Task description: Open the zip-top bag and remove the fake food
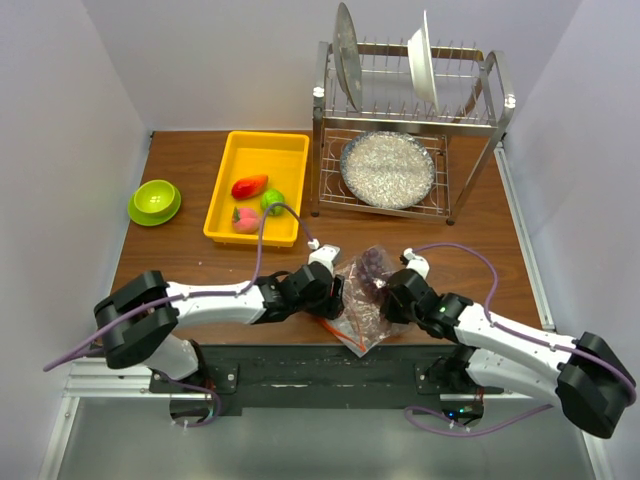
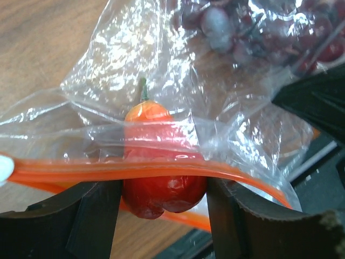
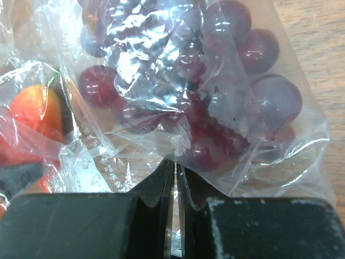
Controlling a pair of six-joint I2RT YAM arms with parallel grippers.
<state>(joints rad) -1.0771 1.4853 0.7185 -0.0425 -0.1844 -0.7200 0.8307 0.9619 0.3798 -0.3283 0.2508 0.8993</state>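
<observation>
Zip-top bag point(image 1: 365, 305) on table point(image 1: 190, 265), at near edge. Long axis near-to-far: orange zip strip point(image 2: 75, 170) toward near edge, grape bunch point(image 3: 215, 102) at far end. Left gripper point(image 2: 164, 216) fingers clamped on red piece point(image 2: 161, 191) in bag mouth. Right gripper point(image 3: 175, 183) fingers together, pinching bag film.

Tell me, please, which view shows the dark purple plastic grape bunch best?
The right wrist view: the dark purple plastic grape bunch dominates it, each grape distinct through the clear crinkly plastic bag. The left wrist view catches a few grapes at its top edge; top external, a small dark patch.
</observation>
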